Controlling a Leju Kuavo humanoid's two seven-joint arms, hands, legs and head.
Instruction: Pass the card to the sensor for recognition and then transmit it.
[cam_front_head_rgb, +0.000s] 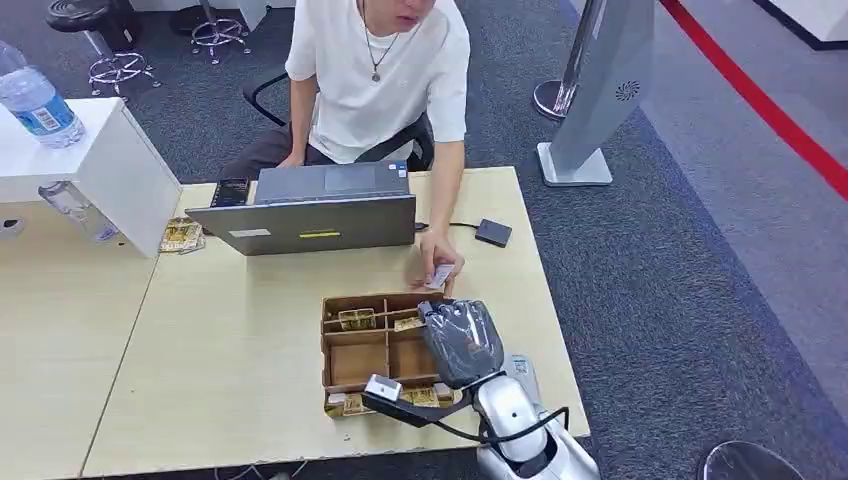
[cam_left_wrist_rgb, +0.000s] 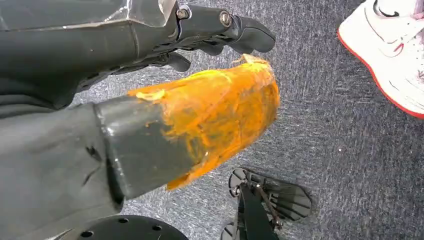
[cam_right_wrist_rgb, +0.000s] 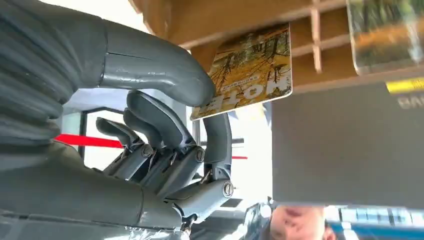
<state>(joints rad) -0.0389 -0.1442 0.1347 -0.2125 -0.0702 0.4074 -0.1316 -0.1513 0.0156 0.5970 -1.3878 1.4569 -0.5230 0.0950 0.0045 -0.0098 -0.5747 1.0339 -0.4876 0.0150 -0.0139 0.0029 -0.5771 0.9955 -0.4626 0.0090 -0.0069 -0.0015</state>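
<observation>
Right hand (cam_front_head_rgb: 462, 340): I see it over the right end of the brown tray, at about 5 o'clock on the table. In the right wrist view the thumb (cam_right_wrist_rgb: 165, 70) and a finger (cam_right_wrist_rgb: 218, 135) pinch the card.
Card (cam_right_wrist_rgb: 252, 70): yellow and brown print, held by one corner, close over the tray's compartments.
Tray (cam_front_head_rgb: 350, 362): a divided box at 6 o'clock, with more cards lying in several compartments.
Left hand (cam_left_wrist_rgb: 220, 30): hangs over grey carpet in the left wrist view; its fingers are stretched open.
Person's hand (cam_front_head_rgb: 440, 262): at 12 o'clock from my right hand, just past the tray, holding a small card.
Sensor (cam_front_head_rgb: 493, 233): a small dark box at 1 o'clock, cabled, beside the laptop (cam_front_head_rgb: 315, 210).
Person (cam_front_head_rgb: 380, 75): seated behind the laptop, white shirt.
</observation>
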